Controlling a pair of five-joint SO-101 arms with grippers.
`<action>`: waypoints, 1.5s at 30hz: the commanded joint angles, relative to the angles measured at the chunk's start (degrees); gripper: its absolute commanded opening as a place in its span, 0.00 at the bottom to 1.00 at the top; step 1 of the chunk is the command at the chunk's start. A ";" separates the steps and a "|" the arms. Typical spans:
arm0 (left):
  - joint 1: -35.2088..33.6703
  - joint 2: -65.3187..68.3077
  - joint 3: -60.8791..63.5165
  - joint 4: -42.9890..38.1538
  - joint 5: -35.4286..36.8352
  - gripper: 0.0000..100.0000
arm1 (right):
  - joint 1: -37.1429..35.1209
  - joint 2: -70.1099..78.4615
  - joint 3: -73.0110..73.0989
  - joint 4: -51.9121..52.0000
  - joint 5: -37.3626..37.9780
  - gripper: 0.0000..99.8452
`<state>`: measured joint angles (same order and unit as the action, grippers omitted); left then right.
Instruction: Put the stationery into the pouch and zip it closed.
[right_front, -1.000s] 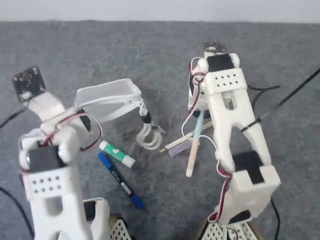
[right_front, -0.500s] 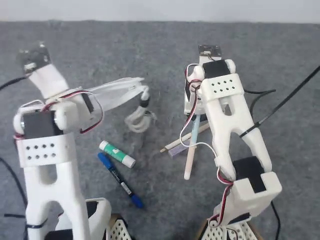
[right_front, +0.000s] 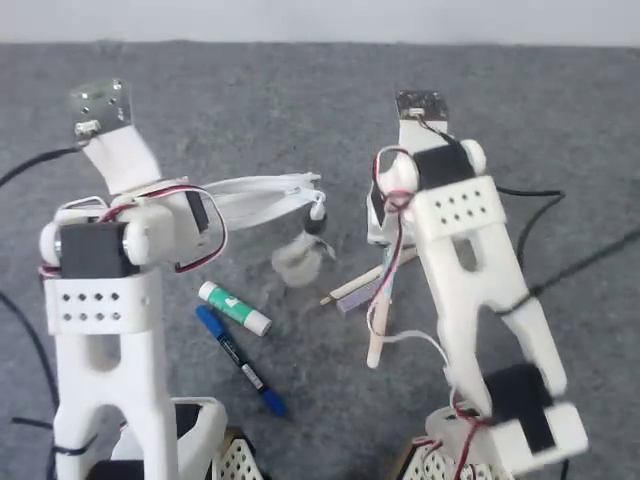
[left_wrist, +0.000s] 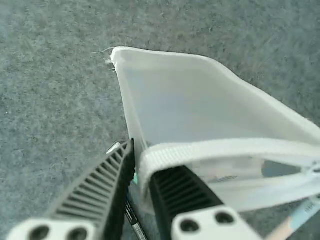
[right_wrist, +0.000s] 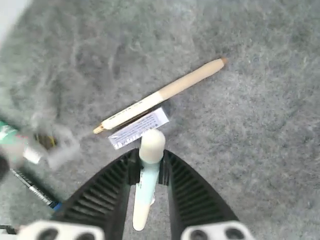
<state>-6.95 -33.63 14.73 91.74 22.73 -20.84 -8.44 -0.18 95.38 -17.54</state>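
Left gripper (left_wrist: 141, 159) pinches the mesh pouch (left_wrist: 200, 105) by its zip edge; the high view adds a glue stick (right_front: 233, 307) and blue pen (right_front: 240, 360) lying beside that arm. Right gripper (right_wrist: 148, 155) clamps a pale pen (right_wrist: 150, 145) above the pencil (right_wrist: 160, 95) and eraser (right_wrist: 139, 129).

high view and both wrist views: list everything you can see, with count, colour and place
pouch: 1, translucent white, held up off the table by its rim
cord loop: 1, white, hanging from the pouch's zip end
glue stick: 1, white and green, lying on the table
marker: 1, blue, lying beside the glue stick
pen: 1, pale blue with cream ends, held over the pencil and eraser
pencil: 1, tan and cream, lying on the table
eraser: 1, pale sleeve, close beside the pencil
table: 1, grey, felt-like
cables: black, at the table's right edge
left arm: 1, white, jaws shut on the pouch's rim
right arm: 1, white, jaws shut on the pen
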 joint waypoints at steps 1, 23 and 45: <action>0.09 -0.88 0.31 -2.73 0.44 0.01 | -0.57 -8.13 0.53 -0.84 0.44 0.01; 0.09 -0.79 0.48 -2.46 0.44 0.01 | -17.19 -44.09 18.64 -23.52 -9.41 0.01; 0.09 -0.88 1.27 -2.73 0.44 0.01 | -22.20 -60.00 40.26 -64.31 0.35 0.01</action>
<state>-7.03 -33.71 16.57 90.77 22.73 -43.08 -67.34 39.30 34.81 -20.18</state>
